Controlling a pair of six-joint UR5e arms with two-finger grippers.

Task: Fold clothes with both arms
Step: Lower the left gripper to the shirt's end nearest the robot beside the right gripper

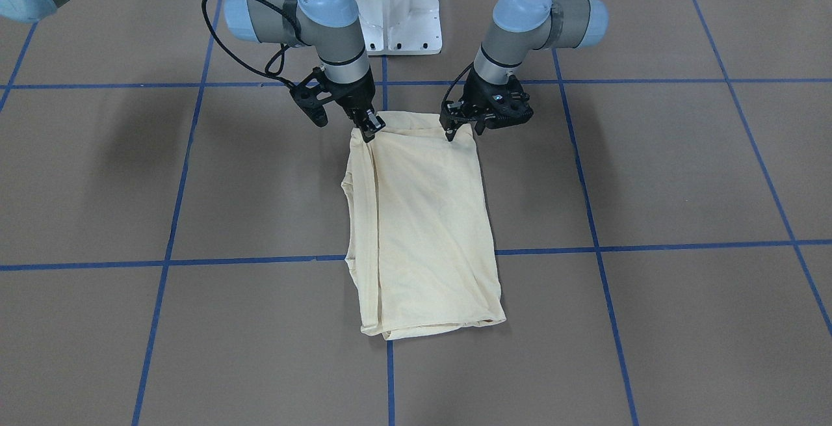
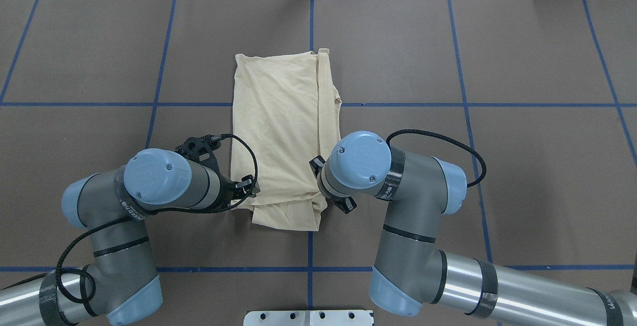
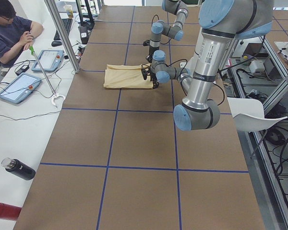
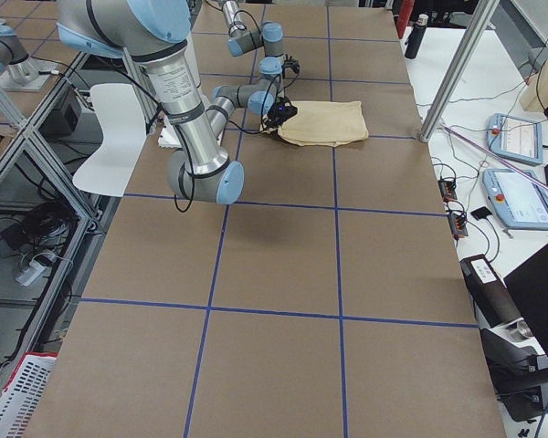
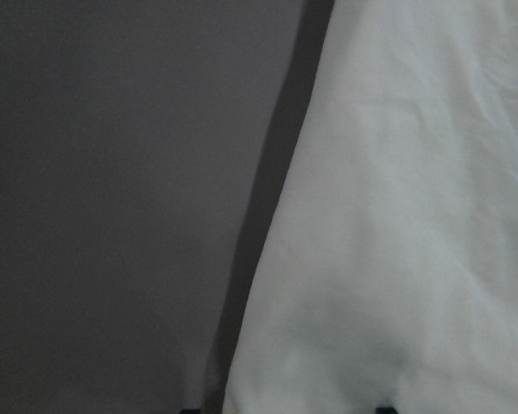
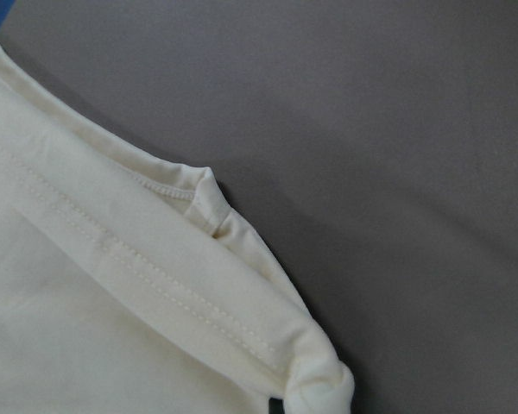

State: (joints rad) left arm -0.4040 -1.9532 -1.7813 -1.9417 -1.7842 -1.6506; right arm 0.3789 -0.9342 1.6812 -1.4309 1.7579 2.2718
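The pale cream-yellow T-shirt (image 1: 422, 218) lies folded into a long narrow rectangle on the brown table, plain side up; print and neck tag are hidden. It also shows in the overhead view (image 2: 278, 132). My right gripper (image 1: 369, 130) is shut on the robot-side corner of the shirt at the front view's left. My left gripper (image 1: 450, 132) is still open, closing at the other robot-side corner. In the overhead view the left gripper (image 2: 247, 189) sits at the shirt's near left edge; the right one is hidden under its wrist. The right wrist view shows a bunched hem (image 6: 315, 379).
The white pedestal base (image 1: 396, 16) stands behind the shirt's near end. Blue tape lines (image 1: 383, 258) grid the table. In the left side view an operator (image 3: 9, 33) sits by teach pendants (image 3: 17, 88), a metal pole (image 3: 62, 36) and a bottle (image 3: 17, 168).
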